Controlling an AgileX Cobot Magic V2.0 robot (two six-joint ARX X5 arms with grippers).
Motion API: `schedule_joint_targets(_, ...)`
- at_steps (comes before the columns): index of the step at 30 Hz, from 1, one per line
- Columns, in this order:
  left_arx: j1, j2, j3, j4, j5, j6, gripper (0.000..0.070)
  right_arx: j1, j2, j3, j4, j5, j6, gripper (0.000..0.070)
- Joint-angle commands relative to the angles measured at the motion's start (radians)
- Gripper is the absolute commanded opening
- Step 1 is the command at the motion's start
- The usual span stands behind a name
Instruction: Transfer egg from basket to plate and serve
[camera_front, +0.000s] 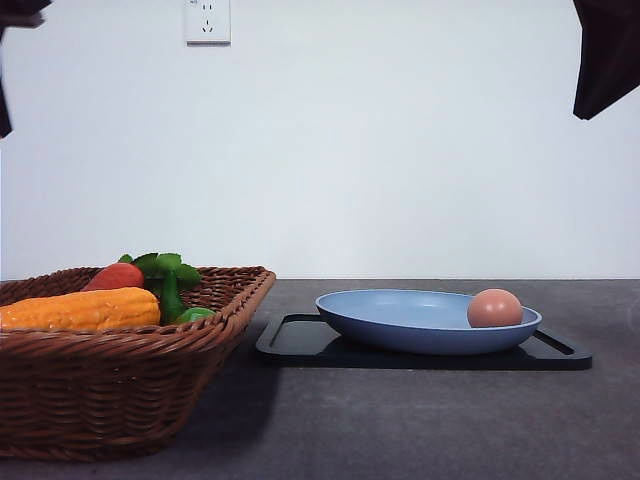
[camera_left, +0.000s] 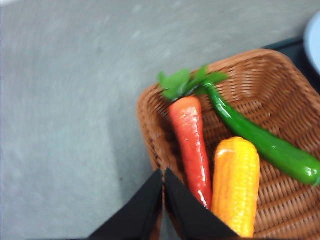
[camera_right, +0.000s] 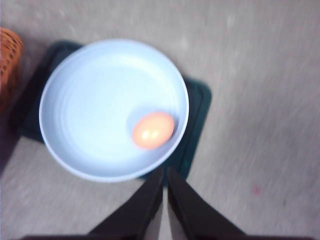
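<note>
The pinkish-brown egg (camera_front: 494, 308) (camera_right: 153, 130) lies inside the light blue plate (camera_front: 400, 325) (camera_right: 85, 100), near its right rim. That plate rests on a flat black tray (camera_front: 300, 340) (camera_right: 196, 105). The woven wicker basket (camera_front: 120, 390) (camera_left: 260, 90) stands at the left of the table. My left gripper (camera_left: 163, 172) hangs shut high over the basket's edge, holding nothing. High above the plate, my right gripper (camera_right: 165, 172) is shut too, with nothing between its fingers.
An orange-red carrot (camera_left: 190, 145) (camera_front: 113, 276) with green leaves, a yellow corn cob (camera_left: 236, 185) (camera_front: 80, 309) and a green pepper (camera_left: 265, 145) lie in the basket. Grey tabletop (camera_front: 420, 420) stretches in front of the tray. A white wall with a socket (camera_front: 207, 21) stands behind.
</note>
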Motion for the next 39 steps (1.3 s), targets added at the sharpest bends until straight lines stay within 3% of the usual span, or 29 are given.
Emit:
schedule_joint_targets(1,0.008,-0.025,-0.020,0.045,0.029,-0.039,0.0000,0.022,-0.043,-0.056,0.077,0.023,-0.008,0.0000)
schedule_joint_targets(7,0.024,-0.188,-0.179,0.200,0.077,-0.082,0.0000,0.067,-0.253,-0.321,0.387,0.078,-0.008,0.0000)
schedule_joint_targets(11,0.024,-0.309,-0.256,0.263,0.106,-0.104,0.0000,0.074,-0.358,-0.439,0.505,0.078,-0.005,0.0000)
schedule_joint_targets(30,0.022,-0.369,-0.258,0.248,0.111,-0.115,0.0000,0.073,-0.414,-0.460,0.503,0.078,-0.003,0.0000)
schedule_joint_targets(34,0.034,-0.461,-0.258,0.216,0.040,-0.078,0.0000,0.073,-0.414,-0.460,0.503,0.078,-0.003,0.0000)
schedule_joint_targets(39,0.115,-0.628,-0.261,0.207,0.039,-0.084,0.0000,0.073,-0.414,-0.460,0.503,0.079,-0.003,0.0000)
